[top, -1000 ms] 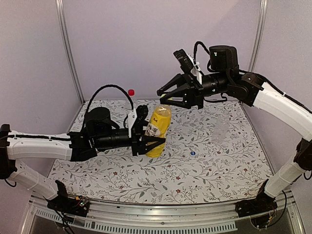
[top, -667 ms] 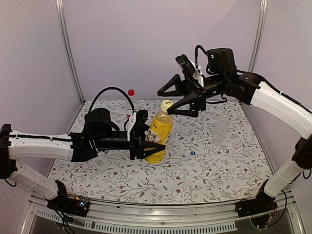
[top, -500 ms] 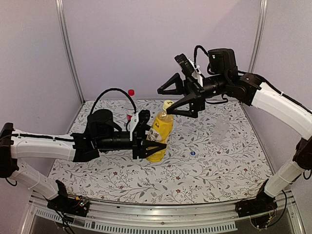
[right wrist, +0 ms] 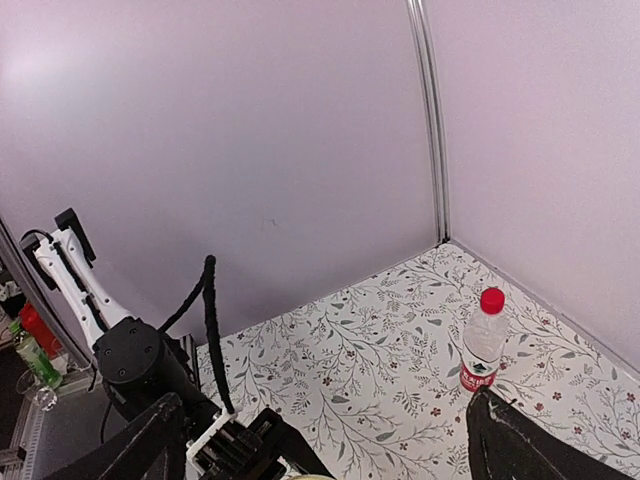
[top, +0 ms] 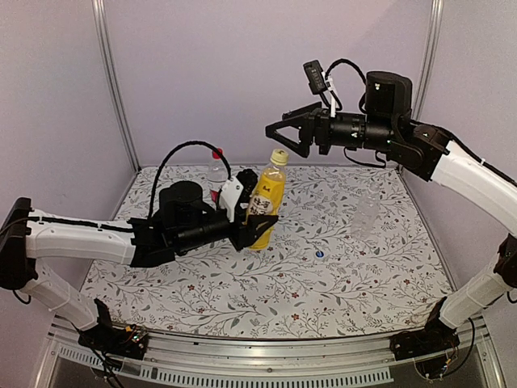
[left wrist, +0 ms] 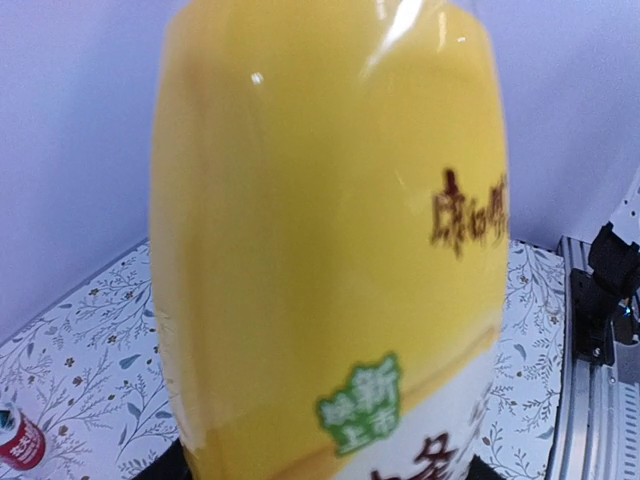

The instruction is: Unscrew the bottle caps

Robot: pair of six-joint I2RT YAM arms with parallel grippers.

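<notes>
My left gripper (top: 257, 206) is shut on the yellow-orange bottle (top: 266, 200), holding it tilted well above the table. Its yellow cap (top: 279, 156) is on the neck. In the left wrist view that bottle (left wrist: 320, 240) fills the frame and hides my fingers. My right gripper (top: 284, 137) hangs open a little above and right of the yellow cap, with nothing between its fingers (right wrist: 150, 445). The red-capped bottle (top: 216, 171) stands at the back left; in the right wrist view its red cap (right wrist: 491, 299) is on. The clear unlabelled bottle (top: 367, 212) stands at the right. A blue cap (top: 320, 255) lies loose on the table.
The flowered table mat (top: 323, 299) is closed in by lilac walls at the back and sides, with a metal rail (top: 242, 356) along the near edge. My left arm's body and cable (right wrist: 140, 365) lie below the right gripper.
My right gripper let go of the yellow cap, opened wide and drew back. My left arm carried the yellow bottle a little back, tilting it.
</notes>
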